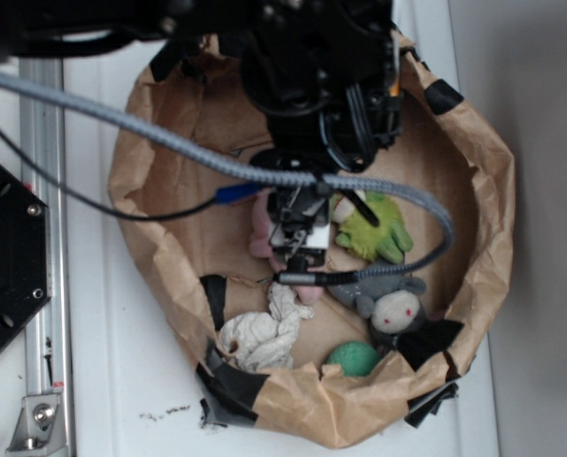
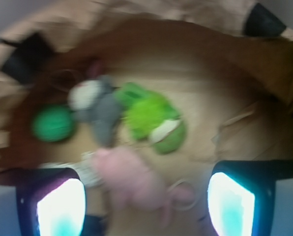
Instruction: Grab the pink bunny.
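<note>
Pink fuzzy bunny (image 2: 131, 179), spread fingers (image 2: 60, 204), crumpled paper

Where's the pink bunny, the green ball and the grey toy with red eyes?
pink bunny (image 2: 131, 179), wrist view, on its fuzzy body.
green ball (image 1: 353, 358), exterior view, on its top.
grey toy (image 1: 399, 311), exterior view, on its white face.

Exterior view: the arm and gripper (image 1: 298, 243) cover most of the pink bunny (image 1: 262, 228); only a strip shows at the gripper's 9 o'clock and a bit near its 6 o'clock. Jaw spacing is not discernible there. Wrist view: entire frame motion-blurred. Both fingers (image 2: 58, 206) are cut off by the bottom edge. The bunny's ring loop (image 2: 180, 194) is faint.
</note>
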You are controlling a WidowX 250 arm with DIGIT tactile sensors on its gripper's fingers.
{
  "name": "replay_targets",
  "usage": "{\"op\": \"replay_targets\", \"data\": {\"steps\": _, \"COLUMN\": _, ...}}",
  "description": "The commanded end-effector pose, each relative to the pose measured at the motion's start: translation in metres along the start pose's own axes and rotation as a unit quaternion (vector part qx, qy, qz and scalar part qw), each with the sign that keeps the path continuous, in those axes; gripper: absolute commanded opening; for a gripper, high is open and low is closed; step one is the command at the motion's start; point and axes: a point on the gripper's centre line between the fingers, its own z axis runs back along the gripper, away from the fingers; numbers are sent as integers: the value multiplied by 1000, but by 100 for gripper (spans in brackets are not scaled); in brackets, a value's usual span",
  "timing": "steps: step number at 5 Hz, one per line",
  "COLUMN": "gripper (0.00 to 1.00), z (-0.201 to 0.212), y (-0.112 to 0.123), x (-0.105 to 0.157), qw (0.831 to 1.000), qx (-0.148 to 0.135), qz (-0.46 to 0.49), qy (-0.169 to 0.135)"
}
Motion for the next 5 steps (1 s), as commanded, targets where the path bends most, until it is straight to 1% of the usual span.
{"op": "replay_targets", "data": {"steps": 1, "gripper": 100, "z": -53, "y": -34, "x": -71, "qw": 974, "qx": -6, "qz": -222, "qy": 34}}
{"op": "replay_targets", "data": {"steps": 2, "gripper": 100, "z": -64, "y": -42, "x": -86, "qw": 970, "qx": 28, "qz": -238, "qy": 31}}
{"op": "replay_targets", "data": {"steps": 3, "gripper": 100, "z": -70, "y": -45, "x": -78, "qw": 970, "qx": 38, "qz": -238, "qy": 23}}
{"op": "replay_targets", "data": {"steps": 4, "gripper": 100, "z": -64, "y": -43, "x": -57, "qw": 976, "qx": 43, "qz": -214, "qy": 6}}
{"op": "replay_targets", "data": {"steps": 5, "gripper": 0, "z": -50, "y": -39, "x": -41, "qw": 984, "qx": 49, "qz": -172, "qy": -11}}
